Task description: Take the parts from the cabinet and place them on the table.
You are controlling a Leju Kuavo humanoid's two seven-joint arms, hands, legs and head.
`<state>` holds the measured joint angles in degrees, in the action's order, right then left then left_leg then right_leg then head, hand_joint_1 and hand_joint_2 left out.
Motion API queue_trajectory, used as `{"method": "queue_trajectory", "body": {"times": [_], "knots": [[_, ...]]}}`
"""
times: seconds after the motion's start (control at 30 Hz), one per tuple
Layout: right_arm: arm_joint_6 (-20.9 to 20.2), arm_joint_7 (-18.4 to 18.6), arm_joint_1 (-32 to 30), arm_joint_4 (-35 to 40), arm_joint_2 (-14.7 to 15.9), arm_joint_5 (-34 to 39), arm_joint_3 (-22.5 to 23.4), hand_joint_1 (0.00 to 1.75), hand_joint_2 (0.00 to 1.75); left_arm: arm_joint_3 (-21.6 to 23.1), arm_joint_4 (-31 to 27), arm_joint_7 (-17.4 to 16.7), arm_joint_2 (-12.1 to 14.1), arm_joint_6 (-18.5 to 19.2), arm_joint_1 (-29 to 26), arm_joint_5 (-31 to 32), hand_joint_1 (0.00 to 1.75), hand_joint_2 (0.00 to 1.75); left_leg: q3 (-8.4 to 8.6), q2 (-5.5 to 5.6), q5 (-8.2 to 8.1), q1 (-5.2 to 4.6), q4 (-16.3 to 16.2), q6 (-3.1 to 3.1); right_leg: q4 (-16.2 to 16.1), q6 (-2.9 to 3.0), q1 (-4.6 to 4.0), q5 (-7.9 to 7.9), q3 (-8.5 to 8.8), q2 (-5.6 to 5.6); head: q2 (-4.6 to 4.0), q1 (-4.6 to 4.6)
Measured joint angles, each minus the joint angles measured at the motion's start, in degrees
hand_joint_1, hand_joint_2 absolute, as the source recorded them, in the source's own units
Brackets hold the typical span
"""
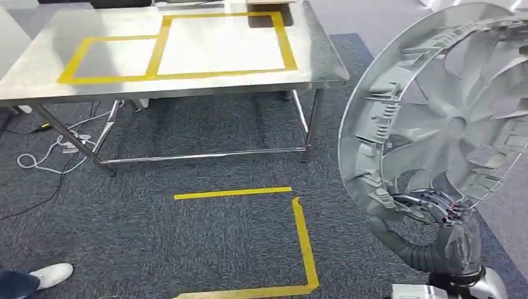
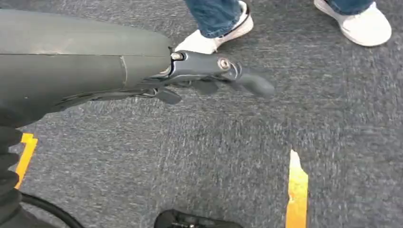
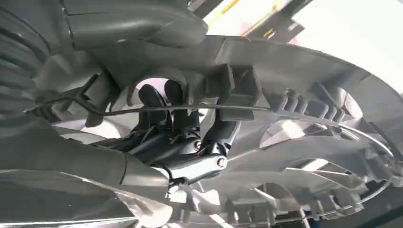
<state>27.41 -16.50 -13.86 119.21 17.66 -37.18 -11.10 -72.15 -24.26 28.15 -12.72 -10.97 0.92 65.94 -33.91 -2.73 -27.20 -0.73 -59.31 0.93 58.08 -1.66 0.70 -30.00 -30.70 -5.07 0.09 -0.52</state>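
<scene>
Our right hand (image 1: 436, 208) grips the wheel cover (image 1: 436, 112) only at its rim; it could tip before the far table (image 1: 311, 59). Our left hand (image 2: 214, 76) hangs loosely open, holding nothing.

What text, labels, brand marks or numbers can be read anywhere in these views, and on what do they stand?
None can be read.
The wheel cover held by the right hand shows only moulded ribs, no lettering.
The table and carpet carry plain yellow tape, no writing.
The white shoes near the left hand show no legible mark.
</scene>
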Motion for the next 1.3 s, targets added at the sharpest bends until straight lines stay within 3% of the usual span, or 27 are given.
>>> {"method": "queue_trajectory", "body": {"times": [0.07,0.1,0.13,0.2,0.23,0.27,0.3,0.33,0.4,0.47,0.57,0.63,0.7,0.73,0.77,0.8,0.83,0.9,0.93,0.97,1.03,1.1,1.13,1.17,1.23,1.27,1.3], "knots": [[0.0,0.0,0.1,0.0,0.0,0.0,0.0,1.75,1.75,0.0,0.0,0.0,0.0,0.0,-0.2,0.0,0.00,1.75,0.00,1.04,0.17,0.09,0.4,0.63,-0.3,-0.65,-0.01,-0.17,0.50,-1.00,0.02,-0.13],[0.0,0.0,0.2,0.0,0.0,0.0,0.0,1.75,1.75,0.0,0.0,0.0,0.0,0.0,-0.4,0.0,0.00,1.75,0.32,1.35,0.45,0.55,0.9,1.03,0.2,-1.09,0.26,-0.94,0.06,0.39,0.02,-0.09],[0.0,0.0,0.1,0.0,0.0,0.0,0.0,1.75,1.75,0.0,0.0,0.0,0.1,0.0,-0.3,0.0,0.00,1.75,0.31,1.84,0.50,0.64,0.9,1.27,2.5,-1.15,0.23,-2.62,-0.99,2.63,0.00,0.24],[0.0,0.0,-0.1,0.0,0.1,0.0,0.0,1.75,1.75,0.0,0.0,0.0,0.1,0.0,0.0,0.0,0.00,1.75,0.19,2.79,0.62,0.62,0.9,1.58,11.6,-1.28,0.30,-6.82,-5.36,4.47,0.02,0.55],[0.0,0.0,-0.1,0.0,0.1,0.0,0.0,1.75,1.75,0.0,0.1,0.0,0.0,0.0,0.0,0.0,0.00,1.75,0.19,3.04,0.60,0.59,0.8,1.62,15.6,-1.35,0.26,-8.02,-7.52,4.72,0.02,0.57],[0.0,0.0,-0.1,0.0,0.1,0.0,0.0,1.75,1.75,0.0,0.2,0.0,0.0,0.0,0.0,0.0,0.00,1.75,0.27,3.37,0.55,0.57,0.8,1.69,17.9,-1.38,0.25,-7.96,-8.99,4.86,0.00,0.59],[0.0,0.0,-0.1,0.0,0.1,0.0,0.0,1.75,1.75,0.0,0.2,0.0,0.1,0.0,0.0,0.0,0.00,1.75,0.39,3.77,0.54,0.59,0.8,1.69,16.9,-1.36,0.26,-6.31,-8.98,4.86,0.00,0.57],[0.0,0.0,-0.1,0.0,0.1,0.0,0.0,1.75,1.75,0.0,0.3,0.0,0.1,0.0,0.0,0.0,0.00,1.75,0.51,4.08,0.49,0.61,0.8,1.65,13.8,-1.33,0.32,-3.83,-7.89,4.86,0.00,0.61],[0.0,0.0,-0.1,0.0,0.1,0.0,0.0,1.75,1.75,0.0,0.3,0.0,0.1,0.0,0.1,0.0,0.00,1.75,0.89,4.62,0.28,0.66,0.8,1.34,3.5,-1.08,0.47,1.57,-3.44,4.97,0.00,0.61],[0.0,0.0,0.0,0.0,0.1,0.0,0.0,1.75,1.75,0.0,0.4,0.0,0.1,0.0,0.1,0.0,0.00,1.75,0.50,4.94,-0.01,0.17,0.3,0.73,0.1,-0.70,0.43,1.17,-1.54,5.57,0.00,0.52],[0.0,0.0,-0.1,0.0,0.1,0.0,0.0,1.75,1.75,-0.1,0.4,0.0,0.1,0.0,0.0,0.1,0.00,1.75,0.40,4.97,0.30,0.38,0.5,-0.03,0.3,0.07,0.21,1.44,-1.83,5.54,0.00,0.48],[0.0,0.0,-0.1,0.0,0.1,0.1,0.0,1.75,1.75,-0.1,0.4,0.0,0.2,0.0,0.1,0.1,0.00,1.75,-0.14,4.07,-1.57,0.39,-1.5,-0.77,0.0,0.75,0.59,1.58,-1.56,5.14,0.00,0.17],[0.0,0.0,-0.1,0.0,0.1,0.1,0.0,1.75,1.75,-0.2,0.5,0.0,0.3,0.0,0.2,0.1,0.00,1.75,-3.88,3.68,-6.38,0.73,-10.3,-1.31,0.0,1.05,0.53,1.46,-1.49,4.74,0.00,0.02],[0.0,0.0,-0.1,0.0,0.1,0.1,0.0,1.75,1.75,-0.2,0.5,0.0,0.2,0.0,0.2,0.1,0.00,1.75,-5.75,3.65,-8.03,0.78,-14.5,-1.42,0.0,1.15,0.51,1.40,-1.50,4.59,0.00,0.02],[0.0,0.0,-0.2,0.0,0.1,0.1,0.0,1.75,1.75,-0.3,0.7,0.0,0.2,0.0,0.2,0.1,0.00,1.75,-6.82,3.61,-8.53,0.82,-17.0,-1.48,0.0,1.16,0.50,1.39,-1.47,4.51,0.00,0.00],[0.0,0.0,-0.2,0.0,0.1,0.1,0.0,1.75,1.75,-0.4,0.8,0.0,0.2,0.0,0.1,0.1,0.00,1.75,-6.63,3.59,-7.71,0.85,-16.8,-1.44,0.0,1.16,0.49,1.36,-1.39,4.49,0.00,0.02],[0.0,0.0,-0.2,0.0,0.1,0.1,0.0,1.75,1.75,-0.5,0.8,0.0,0.2,-0.1,0.1,0.1,0.00,1.75,-5.52,3.58,-5.82,0.84,-14.4,-1.31,0.0,1.16,0.47,1.33,-1.32,4.48,0.00,0.00],[0.0,0.0,-0.2,0.0,0.1,0.1,0.0,1.75,1.75,-0.5,0.9,0.0,0.3,-0.1,0.2,0.2,0.00,1.75,-0.89,3.48,-0.58,0.76,-4.5,-0.61,0.0,0.99,0.43,1.21,-0.97,4.48,0.02,0.00],[0.0,0.0,-0.2,0.0,0.1,0.1,0.0,1.75,1.75,-0.5,0.9,0.0,0.4,-0.2,0.2,0.2,0.00,1.75,0.84,2.98,-0.01,0.51,-0.8,-0.05,0.0,0.86,0.39,1.13,-1.02,4.45,0.00,0.06],[0.0,0.0,-0.2,0.0,0.1,0.1,0.0,1.75,1.75,-0.5,0.9,0.0,0.4,-0.2,0.3,0.2,0.00,1.75,1.21,2.91,-0.37,0.32,0.3,0.04,0.2,0.53,0.06,1.05,-1.29,4.50,0.00,0.04],[0.0,0.0,-0.2,0.0,0.1,0.1,0.0,1.75,1.75,-0.5,0.9,0.0,0.5,-0.2,0.3,0.2,0.00,1.75,0.85,2.95,-0.58,0.18,0.3,0.16,0.0,-0.08,0.21,1.24,-1.48,4.33,0.00,0.09],[0.0,0.1,-0.2,0.0,0.1,-0.1,0.1,1.75,1.75,-0.5,1.0,0.1,0.4,0.1,0.1,0.3,0.00,1.75,1.29,3.02,-0.08,0.65,1.3,0.95,-0.1,-0.83,0.24,0.95,-1.31,4.26,0.00,0.06],[0.0,0.2,-0.3,0.0,0.1,-0.1,0.1,1.75,1.75,-0.5,1.0,0.1,0.5,0.3,0.2,0.5,0.00,1.75,1.41,3.03,0.03,0.73,1.4,1.20,1.0,-0.96,0.29,-0.10,-2.05,4.52,0.00,0.26],[0.0,0.2,-0.2,0.0,0.1,-0.2,0.1,1.75,1.75,-0.5,1.0,0.2,0.6,0.4,0.3,0.6,0.00,1.75,1.36,3.03,0.05,0.75,1.4,1.43,4.1,-1.00,0.31,-1.99,-3.38,4.68,0.02,0.44],[0.0,0.2,-0.4,0.0,0.1,-0.4,0.1,1.75,1.75,-0.5,1.3,0.2,0.6,0.6,0.3,0.7,0.00,1.75,1.32,3.04,-0.03,0.60,1.4,1.57,13.4,-1.31,0.37,-6.14,-7.82,4.84,0.00,0.54],[0.0,0.2,-0.4,0.0,0.1,-0.4,0.0,1.75,1.75,-0.5,1.4,0.2,0.6,0.7,0.3,0.7,0.00,1.75,1.32,3.04,-0.07,0.55,1.3,1.62,17.0,-1.44,0.36,-7.07,-9.69,4.85,0.00,0.55],[0.0,0.2,-0.4,0.0,0.1,-0.4,0.1,1.75,1.75,-0.5,1.5,0.2,0.6,0.7,0.3,0.7,0.00,1.75,1.39,3.04,-0.11,0.55,1.3,1.65,17.4,-1.50,0.37,-6.29,-10.08,4.85,0.00,0.55]]}}
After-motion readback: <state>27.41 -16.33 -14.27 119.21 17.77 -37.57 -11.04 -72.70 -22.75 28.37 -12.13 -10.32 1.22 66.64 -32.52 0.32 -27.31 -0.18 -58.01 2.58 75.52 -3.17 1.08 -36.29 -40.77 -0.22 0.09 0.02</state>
